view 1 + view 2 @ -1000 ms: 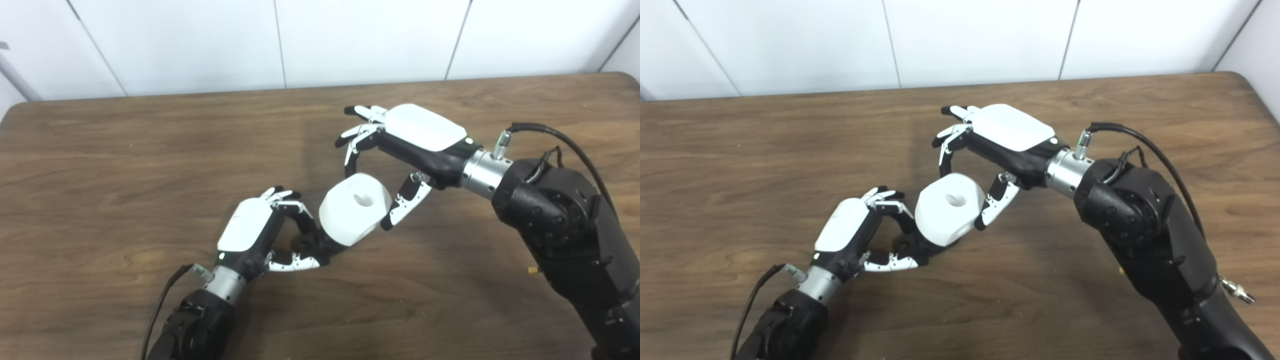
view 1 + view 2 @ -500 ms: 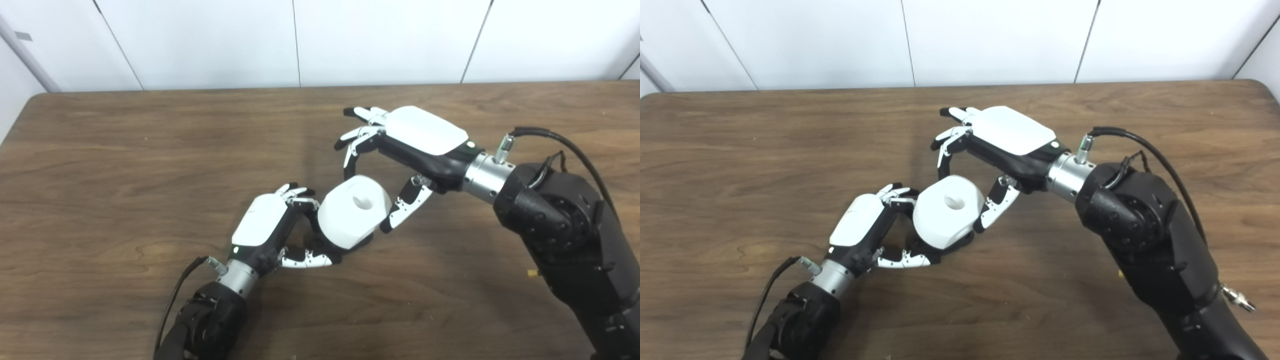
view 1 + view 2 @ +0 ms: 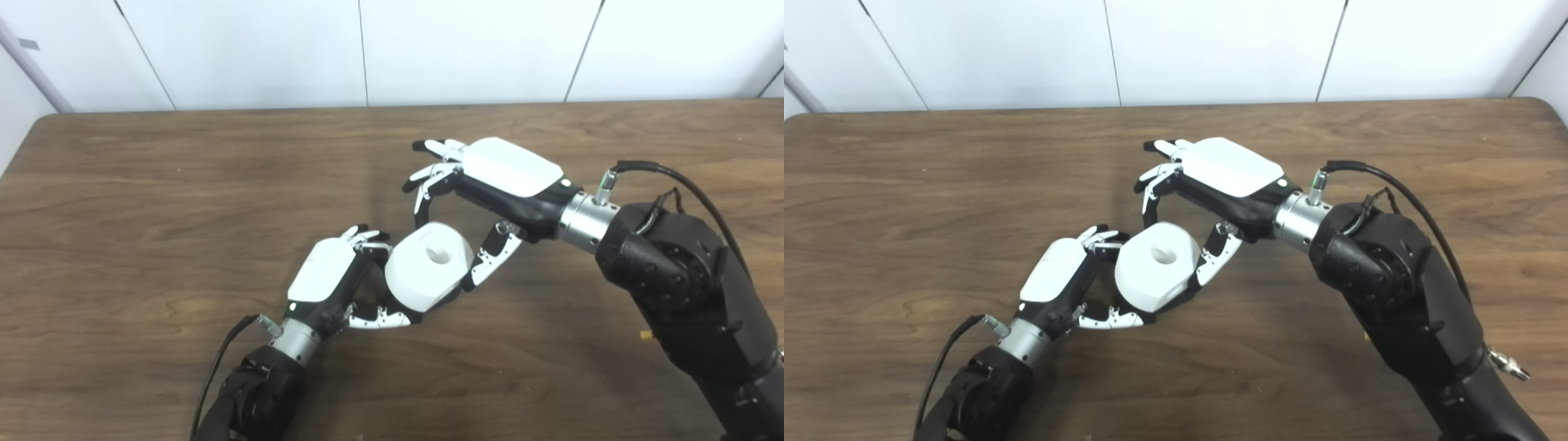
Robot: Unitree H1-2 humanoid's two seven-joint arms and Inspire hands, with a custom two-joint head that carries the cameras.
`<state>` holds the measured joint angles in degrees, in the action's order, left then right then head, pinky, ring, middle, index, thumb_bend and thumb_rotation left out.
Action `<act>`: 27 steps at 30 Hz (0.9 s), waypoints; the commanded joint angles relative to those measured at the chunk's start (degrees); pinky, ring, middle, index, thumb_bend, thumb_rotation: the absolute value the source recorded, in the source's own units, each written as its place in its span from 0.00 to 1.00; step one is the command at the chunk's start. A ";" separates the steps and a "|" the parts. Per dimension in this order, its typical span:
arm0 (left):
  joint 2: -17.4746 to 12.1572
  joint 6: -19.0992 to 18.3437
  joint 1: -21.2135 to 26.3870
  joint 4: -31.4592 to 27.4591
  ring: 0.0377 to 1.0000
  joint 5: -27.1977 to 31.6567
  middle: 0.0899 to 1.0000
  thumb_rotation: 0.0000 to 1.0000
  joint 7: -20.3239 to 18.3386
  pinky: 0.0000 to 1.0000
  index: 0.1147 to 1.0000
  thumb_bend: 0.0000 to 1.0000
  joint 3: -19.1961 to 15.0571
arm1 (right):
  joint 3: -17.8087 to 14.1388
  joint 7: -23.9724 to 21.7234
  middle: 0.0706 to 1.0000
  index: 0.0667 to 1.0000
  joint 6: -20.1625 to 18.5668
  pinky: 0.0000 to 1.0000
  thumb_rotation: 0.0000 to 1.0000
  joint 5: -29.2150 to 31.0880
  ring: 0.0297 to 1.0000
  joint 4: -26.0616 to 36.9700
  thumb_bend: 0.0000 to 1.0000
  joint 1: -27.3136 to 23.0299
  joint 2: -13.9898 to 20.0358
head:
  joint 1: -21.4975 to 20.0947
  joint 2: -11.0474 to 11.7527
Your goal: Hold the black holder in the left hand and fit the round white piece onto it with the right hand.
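Note:
The round white piece (image 3: 429, 266), with a hole in its top face, sits tilted at the table's middle. My right hand (image 3: 493, 177) is shut on it, one finger bent down to its far edge and the thumb pressed on its right side. My left hand (image 3: 324, 278) lies low beside the piece's left side, shut on the black holder (image 3: 447, 297). The piece and my fingers hide nearly all of the holder; only a dark rim shows under the piece's lower edge. The piece touches my left hand's fingertips.
The brown wooden table (image 3: 153, 184) runs to a white panelled wall (image 3: 257, 49) at the back. Its left corner (image 3: 43, 122) and right corner (image 3: 1528, 104) are in view. A tiny yellow speck (image 3: 643, 335) lies beside my right forearm.
The camera shifted early on. Since then my right hand has moved slightly left and down with the white piece, pressing it closer to my left hand, which has stayed put.

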<state>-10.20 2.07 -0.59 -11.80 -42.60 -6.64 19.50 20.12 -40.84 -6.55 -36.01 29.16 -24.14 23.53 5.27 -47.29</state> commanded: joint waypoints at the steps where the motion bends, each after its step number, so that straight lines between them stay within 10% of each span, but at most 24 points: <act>1: -0.03 -0.17 -0.16 -0.30 0.84 -0.46 0.64 0.05 -0.45 0.95 0.42 0.52 0.67 | -0.66 0.35 0.80 0.44 1.36 1.00 0.14 -0.17 1.00 0.38 0.52 -2.23 1.26 | 0.04 -0.05; 27: 0.42 -2.23 -0.59 -3.21 0.84 -1.29 0.64 0.05 -1.39 0.93 0.42 0.52 1.39 | -0.51 -1.57 0.78 0.45 4.20 1.00 0.14 1.14 0.98 0.28 0.52 -3.75 3.17 | -0.08 -1.62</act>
<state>-10.02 -0.21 -1.18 -13.81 -43.23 -7.57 20.23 20.11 -43.67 -3.85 -35.38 28.29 -26.46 26.90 5.18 -48.87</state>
